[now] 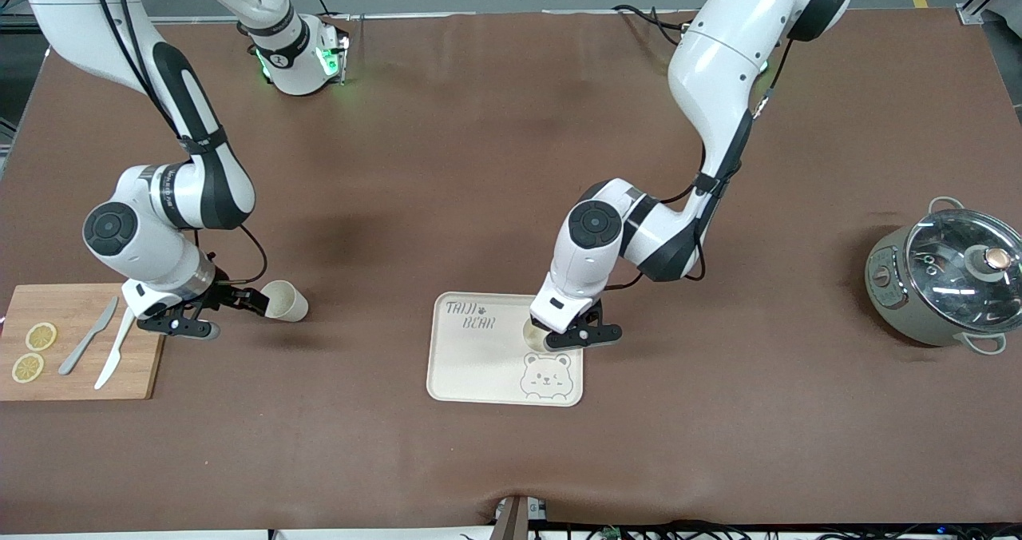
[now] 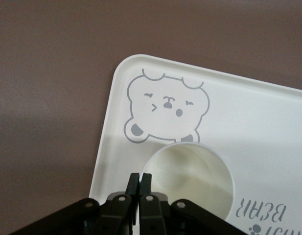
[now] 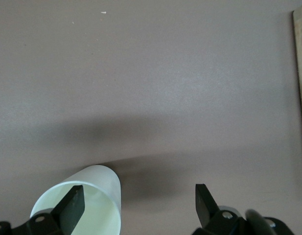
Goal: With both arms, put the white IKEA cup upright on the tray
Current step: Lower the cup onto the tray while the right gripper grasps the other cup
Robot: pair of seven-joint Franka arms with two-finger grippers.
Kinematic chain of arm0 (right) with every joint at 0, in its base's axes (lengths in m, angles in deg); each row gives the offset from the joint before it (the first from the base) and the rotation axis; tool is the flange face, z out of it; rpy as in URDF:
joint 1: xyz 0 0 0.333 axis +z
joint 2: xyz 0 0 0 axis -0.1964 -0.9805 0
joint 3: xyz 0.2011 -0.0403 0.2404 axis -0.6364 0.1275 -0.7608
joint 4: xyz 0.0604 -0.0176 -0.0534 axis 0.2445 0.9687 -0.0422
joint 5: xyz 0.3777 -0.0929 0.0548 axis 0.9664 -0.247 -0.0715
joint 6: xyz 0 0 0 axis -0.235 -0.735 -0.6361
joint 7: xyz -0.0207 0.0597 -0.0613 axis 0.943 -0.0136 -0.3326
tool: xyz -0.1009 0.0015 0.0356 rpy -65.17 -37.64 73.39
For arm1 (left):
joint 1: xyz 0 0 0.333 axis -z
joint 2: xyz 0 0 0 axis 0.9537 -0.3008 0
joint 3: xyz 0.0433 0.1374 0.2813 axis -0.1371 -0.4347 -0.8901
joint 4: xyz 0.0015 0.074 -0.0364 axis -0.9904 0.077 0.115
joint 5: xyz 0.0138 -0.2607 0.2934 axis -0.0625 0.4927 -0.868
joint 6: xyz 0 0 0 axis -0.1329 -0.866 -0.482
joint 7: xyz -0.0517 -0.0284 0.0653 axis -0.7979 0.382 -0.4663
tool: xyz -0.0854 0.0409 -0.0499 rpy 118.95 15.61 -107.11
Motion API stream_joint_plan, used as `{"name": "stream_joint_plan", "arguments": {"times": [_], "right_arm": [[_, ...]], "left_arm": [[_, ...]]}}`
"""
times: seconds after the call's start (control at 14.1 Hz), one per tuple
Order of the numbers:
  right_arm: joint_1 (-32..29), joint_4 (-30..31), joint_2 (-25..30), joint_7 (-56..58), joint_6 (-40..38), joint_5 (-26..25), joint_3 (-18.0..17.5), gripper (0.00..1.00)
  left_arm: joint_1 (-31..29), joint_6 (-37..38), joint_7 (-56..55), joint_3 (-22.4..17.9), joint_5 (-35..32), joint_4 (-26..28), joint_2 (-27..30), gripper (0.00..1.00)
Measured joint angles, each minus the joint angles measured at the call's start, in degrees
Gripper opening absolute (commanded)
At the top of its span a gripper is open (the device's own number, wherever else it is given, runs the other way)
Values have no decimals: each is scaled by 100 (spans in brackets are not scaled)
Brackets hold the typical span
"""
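Note:
The cream tray (image 1: 479,364) with "TAIJI BEAR" lettering lies near the table's middle. A white cup (image 1: 533,335) stands upright on it above the bear drawing. My left gripper (image 1: 552,337) is over this cup. In the left wrist view the gripper (image 2: 140,182) is shut on the cup's (image 2: 190,176) rim, with the tray (image 2: 268,127) beneath. A second white cup (image 1: 286,300) lies on its side on the table beside the cutting board. My right gripper (image 1: 254,300) is open at its mouth. In the right wrist view (image 3: 138,196), one finger (image 3: 72,205) sits at the cup's (image 3: 99,188) opening.
A wooden cutting board (image 1: 80,340) with lemon slices and two knives lies at the right arm's end; its edge shows in the right wrist view (image 3: 301,73). A grey pot with a glass lid (image 1: 950,280) stands at the left arm's end.

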Motion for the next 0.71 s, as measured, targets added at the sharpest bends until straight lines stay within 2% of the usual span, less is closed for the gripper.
{"name": "stream_joint_plan", "arguments": {"times": [0.57, 0.71], "right_arm": [[12, 396, -27, 4, 379, -15, -5, 100], [26, 509, -98, 4, 603, -16, -9, 100]], "left_arm": [[1, -45, 1, -2, -6, 0, -20, 0], [1, -49, 3, -2, -8, 0, -21, 9]]}}
